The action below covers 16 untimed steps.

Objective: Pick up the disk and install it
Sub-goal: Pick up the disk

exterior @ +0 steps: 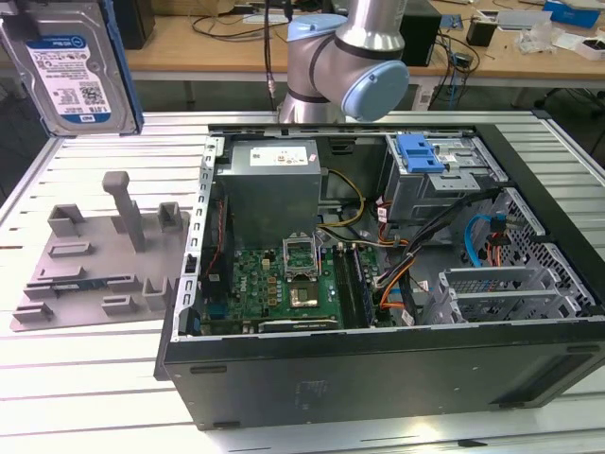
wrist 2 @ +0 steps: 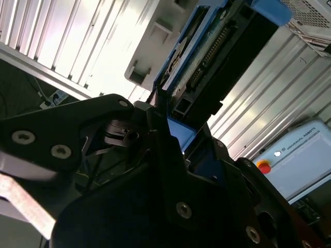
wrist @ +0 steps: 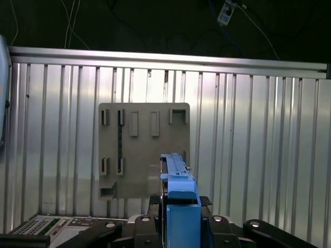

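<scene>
black claw [wrist: 181, 202] clamps the flat silver blue-framed disk [exterior: 80, 76]; best kept square for the grey metal drive cage [exterior: 444, 184].

Under me stands a ribbed aluminium table [exterior: 85, 388]. An open computer case [exterior: 378, 374] lies on its side on the slats. Just beside the case, toward the exterior view's left, lies a grey fixture plate [exterior: 95, 260] with raised blocks.

Disk [exterior: 76, 71] over holder plate [exterior: 99, 255] on table [exterior: 76, 378].
</scene>
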Tool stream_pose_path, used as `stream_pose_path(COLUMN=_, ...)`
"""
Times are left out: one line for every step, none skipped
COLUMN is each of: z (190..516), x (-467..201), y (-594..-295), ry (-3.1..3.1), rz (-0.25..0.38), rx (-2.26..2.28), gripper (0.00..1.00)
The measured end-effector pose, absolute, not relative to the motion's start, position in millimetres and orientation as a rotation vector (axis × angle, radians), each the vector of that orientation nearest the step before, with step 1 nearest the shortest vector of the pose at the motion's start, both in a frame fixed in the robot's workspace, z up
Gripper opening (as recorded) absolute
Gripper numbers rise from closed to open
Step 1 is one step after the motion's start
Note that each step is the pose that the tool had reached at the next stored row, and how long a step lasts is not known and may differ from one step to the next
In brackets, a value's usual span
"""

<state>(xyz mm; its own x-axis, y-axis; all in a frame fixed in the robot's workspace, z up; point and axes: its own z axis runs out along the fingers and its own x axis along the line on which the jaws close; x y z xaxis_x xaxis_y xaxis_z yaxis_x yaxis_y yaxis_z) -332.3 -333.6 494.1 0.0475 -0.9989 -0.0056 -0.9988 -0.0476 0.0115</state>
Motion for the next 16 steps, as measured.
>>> stream_pose_path(z=494, x=-329, y=-334, ry=-2.165, rz=-0.019, rx=2.27, gripper=0.37)
stream_pose_path(z=494, x=-324, y=-336, ry=-2.165, rz=-0.019, rx=2.271, gripper=0.37)
stream_pose_path(z=494, x=-320, y=-337, ry=-2.165, rz=-0.019, rx=2.271, gripper=0.37)
stream_pose_path(z=495, x=-316, y=-338, ry=-2.165, rz=-0.019, rx=2.271, gripper=0.37)
stream_pose_path(z=495, x=-313, y=-339, ry=-2.165, rz=-0.019, rx=2.27, gripper=0.37)
stream_pose_path(z=495, x=-309, y=-341, ry=-2.165, rz=-0.019, rx=2.271, gripper=0.37)
stream_pose_path(z=495, x=-305, y=-342, ry=-2.165, rz=-0.019, rx=2.271, gripper=0.37)
stream_pose_path(z=495, x=-301, y=-343, ry=-2.165, rz=-0.02, rx=2.271, gripper=0.37)
stream_pose_path(z=495, x=-293, y=-346, ry=-2.165, rz=-0.02, rx=2.271, gripper=0.37)
stream_pose_path(z=495, x=-286, y=-348, ry=-2.165, rz=-0.02, rx=2.271, gripper=0.37)
stream_pose_path(z=495, x=-280, y=-350, ry=-2.165, rz=-0.02, rx=2.271, gripper=0.37)
stream_pose_path(z=495, x=-276, y=-352, ry=-2.165, rz=-0.02, rx=2.271, gripper=0.37)
stream_pose_path(z=495, x=-272, y=-353, ry=-2.165, rz=-0.02, rx=2.271, gripper=0.37)
stream_pose_path(z=495, x=-268, y=-355, ry=-2.165, rz=-0.02, rx=2.271, gripper=0.37)
stream_pose_path(z=495, x=-264, y=-356, ry=-2.165, rz=-0.02, rx=2.271, gripper=0.37)
stream_pose_path(z=495, x=-259, y=-358, ry=-2.165, rz=-0.02, rx=2.271, gripper=0.37)
